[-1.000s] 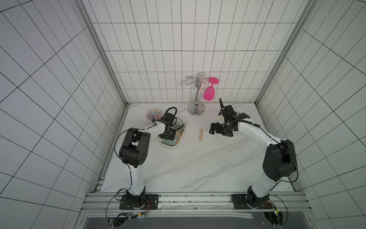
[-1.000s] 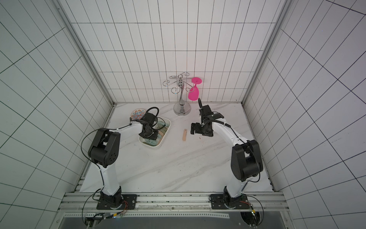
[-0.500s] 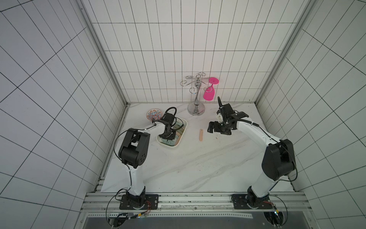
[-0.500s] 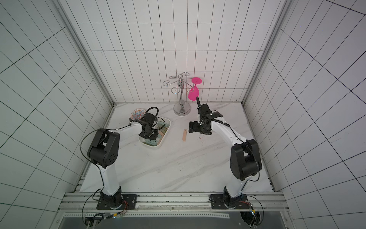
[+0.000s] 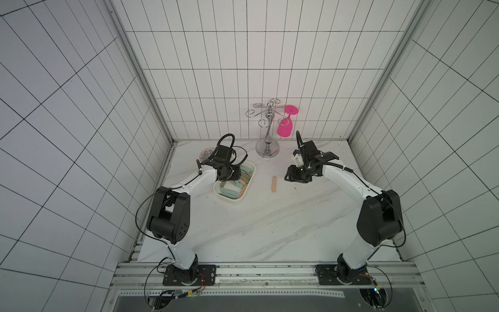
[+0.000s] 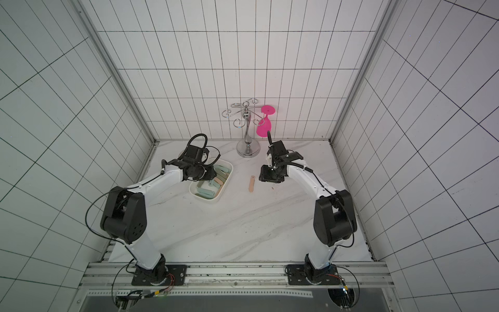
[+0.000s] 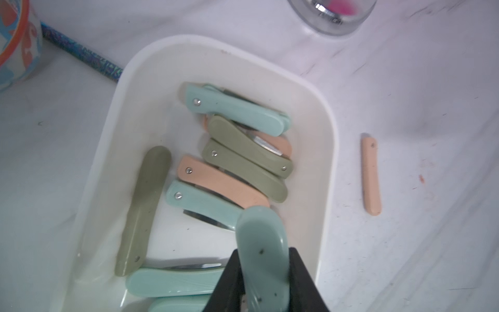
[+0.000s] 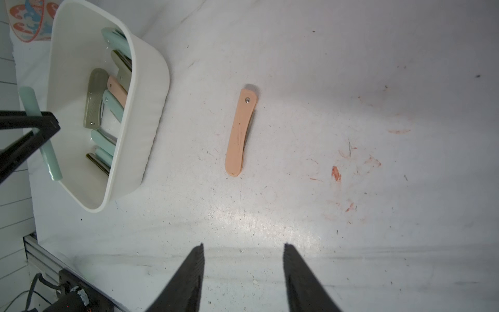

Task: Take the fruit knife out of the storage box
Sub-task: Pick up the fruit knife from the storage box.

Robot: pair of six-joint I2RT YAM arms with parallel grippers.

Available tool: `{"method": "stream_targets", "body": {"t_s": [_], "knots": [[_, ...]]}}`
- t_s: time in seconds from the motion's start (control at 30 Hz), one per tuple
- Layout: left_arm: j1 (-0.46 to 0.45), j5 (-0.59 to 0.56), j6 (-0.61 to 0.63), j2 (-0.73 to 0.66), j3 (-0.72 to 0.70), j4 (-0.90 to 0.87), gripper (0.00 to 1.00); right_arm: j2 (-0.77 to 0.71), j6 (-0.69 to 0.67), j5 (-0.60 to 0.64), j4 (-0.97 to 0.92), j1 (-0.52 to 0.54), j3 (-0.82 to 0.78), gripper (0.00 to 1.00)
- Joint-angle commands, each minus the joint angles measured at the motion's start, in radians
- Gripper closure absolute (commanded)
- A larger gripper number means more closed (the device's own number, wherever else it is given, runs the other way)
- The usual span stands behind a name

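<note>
— Tabletop and room, what were they like?

— White marble-patterned tabletop [image 5: 270, 224], scuffed with reddish marks [image 8: 336, 173] and boxed in by white square-tiled walls [image 5: 216, 81]. The shallow white plastic rectangular storage box [image 7: 328, 162] sat on it. Behind the box stood a chrome wire glass stand [image 5: 267, 148] with a pink goblet [image 5: 285, 127] hanging upside down, and a small round orange-and-blue patterned bowl [image 5: 206, 155].

— Any writing?

— None that could be made out.

— And the arms?

— The left arm was bent at the elbow, wrist tipped down over the box. The left gripper [image 7: 264, 251] was clamped on a pale teal folding fruit knife [image 7: 259, 235], held above the other folded knives [image 7: 229, 162] inside. The right gripper [image 8: 243, 245] faced down, jaws apart and empty, near a peach folding knife [image 8: 240, 132] that lay on the tabletop beside the box.
</note>
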Motion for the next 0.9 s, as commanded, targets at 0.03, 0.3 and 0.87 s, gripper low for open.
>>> {"method": "stream_targets", "body": {"t_s": [0.03,0.3,0.87], "knots": [[0.002,0.174,-0.177,-0.064,-0.048,0.183,0.85,-0.033,-0.003,-0.151,0.011,0.019,0.065,0.68],[-0.038,0.236,-0.488,-0.127,-0.17,0.442,0.85,-0.057,0.038,-0.28,0.151,0.055,0.047,0.57],[-0.151,0.204,-0.622,-0.088,-0.162,0.56,0.86,-0.024,0.054,-0.308,0.234,0.148,0.086,0.56]]}}
